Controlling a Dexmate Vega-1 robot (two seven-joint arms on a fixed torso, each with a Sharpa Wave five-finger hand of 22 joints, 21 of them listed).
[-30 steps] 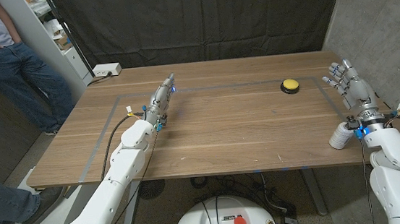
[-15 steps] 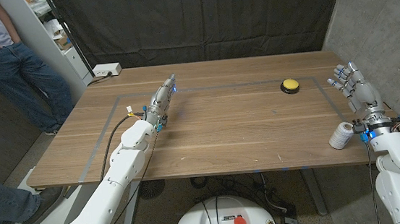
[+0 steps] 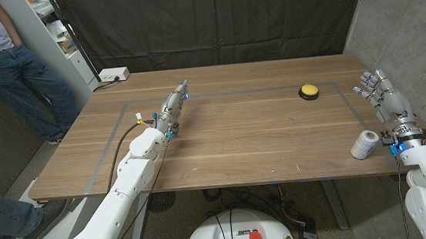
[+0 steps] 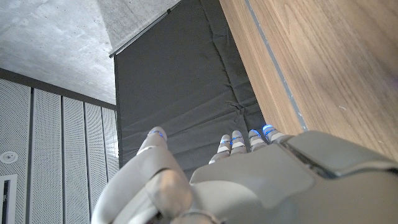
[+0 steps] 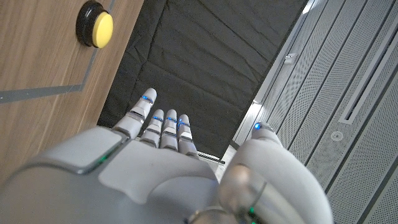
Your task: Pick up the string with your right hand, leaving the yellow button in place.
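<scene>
So far nothing is held. The small white spool of string [image 3: 364,144] stands upright near the worktop's [image 3: 230,141] front right corner, close to the right edge. The right hand [image 3: 381,95] hovers over that right edge, farther back than the spool and apart from it, with its fingers [image 5: 163,127] spread wide and reaching toward the back, closed on nothing. The round yellow button on a black base [image 3: 309,91] sits toward the back right part of the worktop, just inside the grey tape line, well apart from the spool.

The left hand [image 3: 174,104] hovers on its edge above the left half of the worktop, fingers straight and close together, holding nothing; it has no part in this job.

The main risk, as I judge it, lies in the spool's position. It is light, narrow and close to two edges, so a hand coming in from the right edge could nudge it with a fingertip before the fingers close, and tip it or roll it off the front. A grasp that catches only loose winds might let the string unwind instead of lifting the whole spool. The button is far enough off that only a broad sweep toward the back would disturb it.
</scene>
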